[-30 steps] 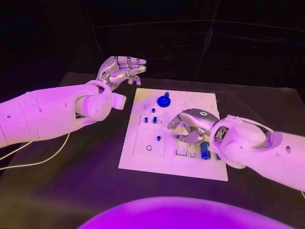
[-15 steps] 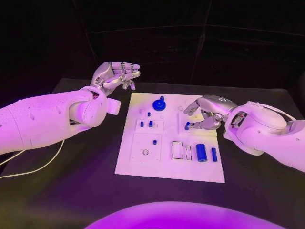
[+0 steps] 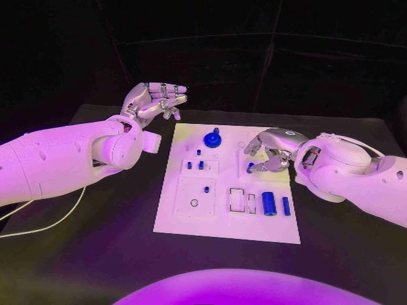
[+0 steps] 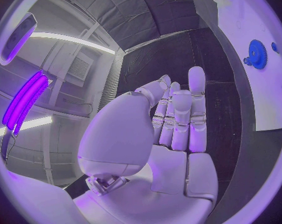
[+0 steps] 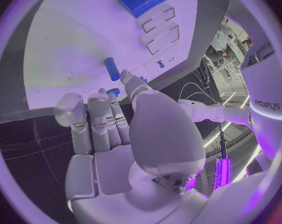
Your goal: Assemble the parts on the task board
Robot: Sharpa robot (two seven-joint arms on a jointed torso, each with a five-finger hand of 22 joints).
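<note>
Left hand [image 3: 156,100] raised beyond the task board's [image 3: 190,219] far left corner, fingers curled, nothing held. Right hand [image 3: 269,150] over the board's right half, near a small blue peg [image 3: 250,168].

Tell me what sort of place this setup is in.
Probably a robotics lab or demo booth: a white task board with small blue parts lies on a black table, dark curtains hang behind it, and purple light tubes glow nearby.
</note>
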